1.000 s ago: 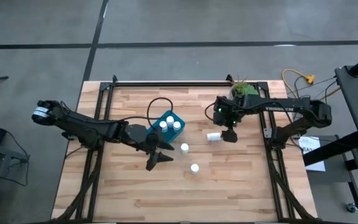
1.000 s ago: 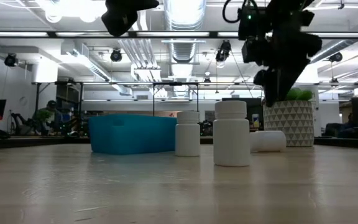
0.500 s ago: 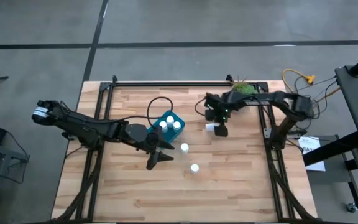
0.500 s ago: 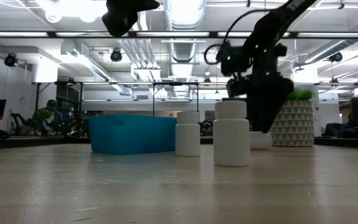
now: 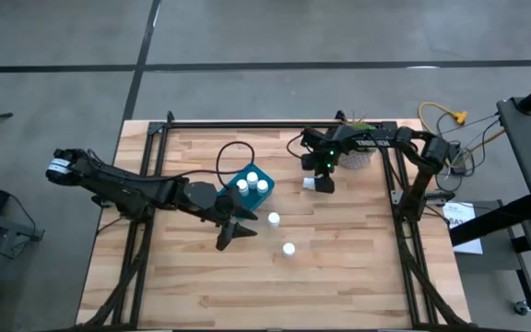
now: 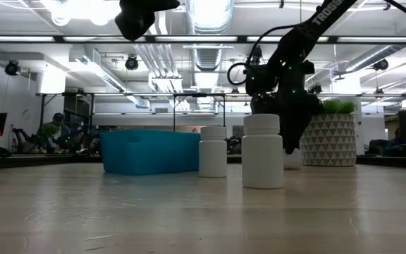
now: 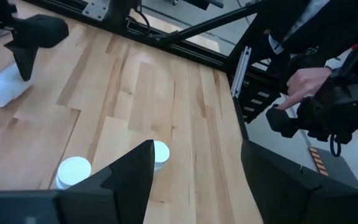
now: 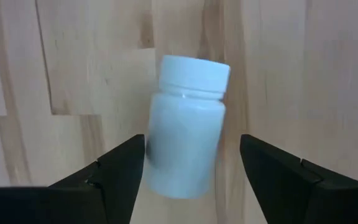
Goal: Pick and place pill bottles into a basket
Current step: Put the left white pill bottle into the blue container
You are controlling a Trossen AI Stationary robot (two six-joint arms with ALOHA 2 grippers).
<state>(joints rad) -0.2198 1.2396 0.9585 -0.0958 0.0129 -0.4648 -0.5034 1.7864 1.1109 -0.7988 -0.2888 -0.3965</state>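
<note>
Three white pill bottles stand in the teal basket (image 5: 250, 183). Two more stand on their bases on the table (image 5: 273, 219) (image 5: 289, 248), also in the low view (image 6: 213, 151) (image 6: 262, 151). A sixth bottle (image 8: 185, 130) lies on its side near the table's far right (image 5: 311, 183). My right gripper (image 5: 322, 181) is open, pointing down over this bottle, one finger on each side of it. My left gripper (image 5: 235, 232) is open and empty, above the table just near of the basket. My right gripper comes from above with its fingers along the lying bottle's two long sides. One finger (image 8: 126, 165) stands very close to the bottle's side (image 8: 157, 143); whether it touches, I cannot tell. The bottle lies on the table.
A white patterned pot with a green plant (image 6: 328, 139) stands at the far right, just behind my right gripper. A black cable loops behind the basket (image 5: 233, 152). A person's hand (image 7: 296, 81) shows beyond the table's near edge. Bare wood lies toward the near edge.
My right gripper has gone toward the table's left and far edges and come down, from beside the lying bottle to over it, with its fingers on either side.
</note>
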